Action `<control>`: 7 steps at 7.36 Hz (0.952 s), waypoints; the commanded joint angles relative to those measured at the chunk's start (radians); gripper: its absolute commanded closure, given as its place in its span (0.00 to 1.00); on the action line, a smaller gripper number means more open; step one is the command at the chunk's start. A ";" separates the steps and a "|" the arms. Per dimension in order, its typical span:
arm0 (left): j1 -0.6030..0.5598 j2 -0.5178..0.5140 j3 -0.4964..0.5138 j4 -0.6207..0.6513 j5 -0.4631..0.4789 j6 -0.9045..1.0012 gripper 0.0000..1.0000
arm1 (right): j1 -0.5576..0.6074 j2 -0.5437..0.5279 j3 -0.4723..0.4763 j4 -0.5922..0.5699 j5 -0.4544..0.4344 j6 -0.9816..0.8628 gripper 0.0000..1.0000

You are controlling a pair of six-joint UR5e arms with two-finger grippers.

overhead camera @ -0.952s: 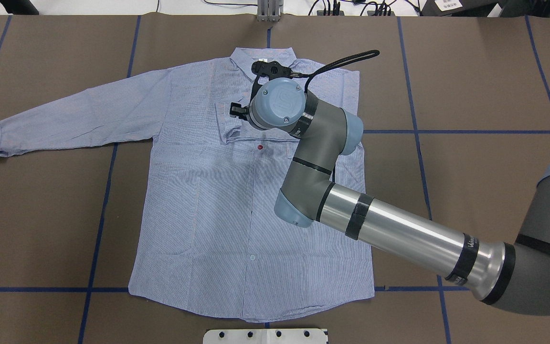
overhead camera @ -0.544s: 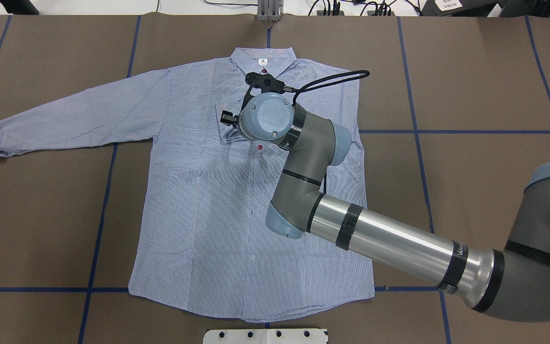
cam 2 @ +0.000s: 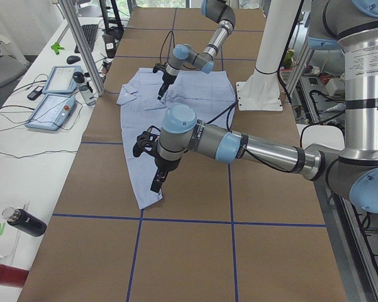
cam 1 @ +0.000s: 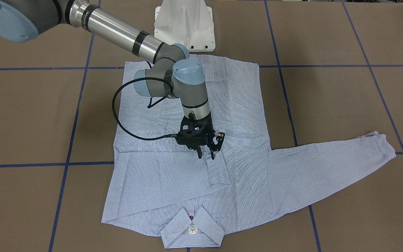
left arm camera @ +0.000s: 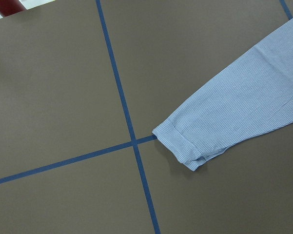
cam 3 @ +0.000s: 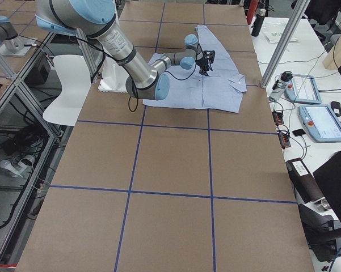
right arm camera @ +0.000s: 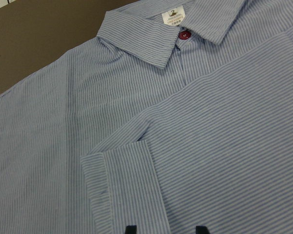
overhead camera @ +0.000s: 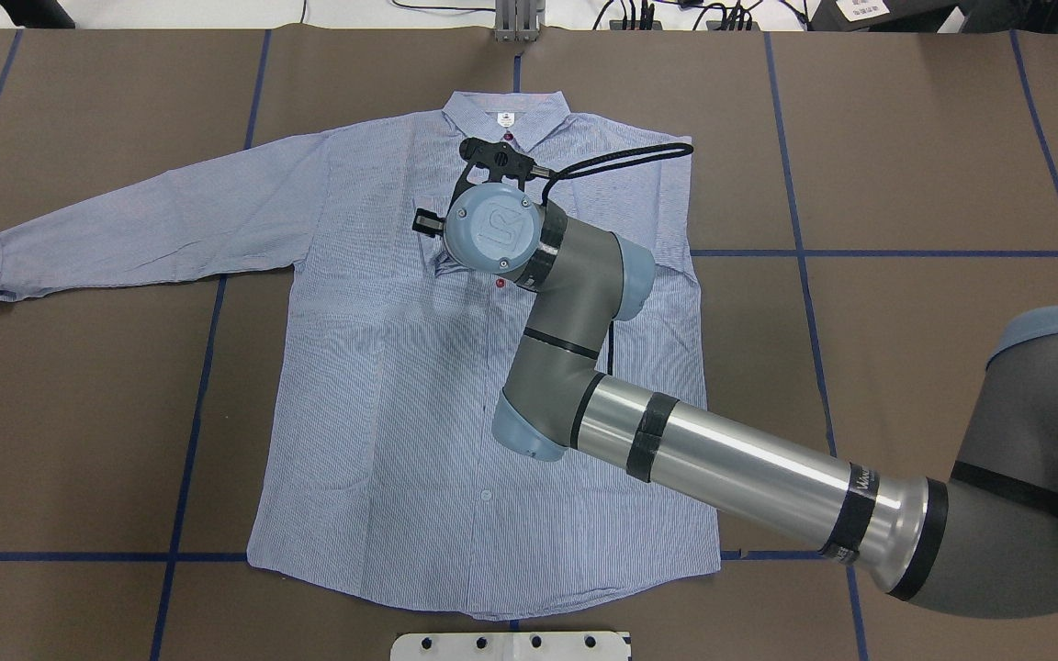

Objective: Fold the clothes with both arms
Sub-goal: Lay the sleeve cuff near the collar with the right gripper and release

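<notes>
Right arm [cam 1: 193, 99]: jaws partly open, empty, over the shirt [cam 1: 243, 105] cuff [cam 1: 219, 173]; left arm [cam 2: 251, 146] jaws: empty, cannot tell whether open or closed.

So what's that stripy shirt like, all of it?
The shirt is thin-looking cloth with fine blue-and-white stripes. It lies flat, front up, on the brown table. Its collar has a small white label, and a dark red button sits next to it. One sleeve stretches straight out; the other is folded across the chest, its cuff just under the open right gripper.
</notes>
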 commanded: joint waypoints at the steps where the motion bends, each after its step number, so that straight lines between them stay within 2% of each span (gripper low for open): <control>1: 0.000 0.000 0.000 0.000 0.000 0.000 0.00 | -0.003 0.030 -0.037 0.001 -0.026 0.014 0.50; 5: 0.000 0.000 0.000 0.000 0.000 0.000 0.00 | -0.024 0.031 -0.070 0.001 -0.058 0.017 0.50; 6: 0.000 0.000 0.000 0.000 0.000 0.000 0.00 | -0.024 0.050 -0.070 0.001 -0.058 0.056 0.83; 7: 0.000 0.000 0.000 0.000 0.000 0.000 0.00 | -0.023 0.060 -0.070 0.000 -0.057 0.069 1.00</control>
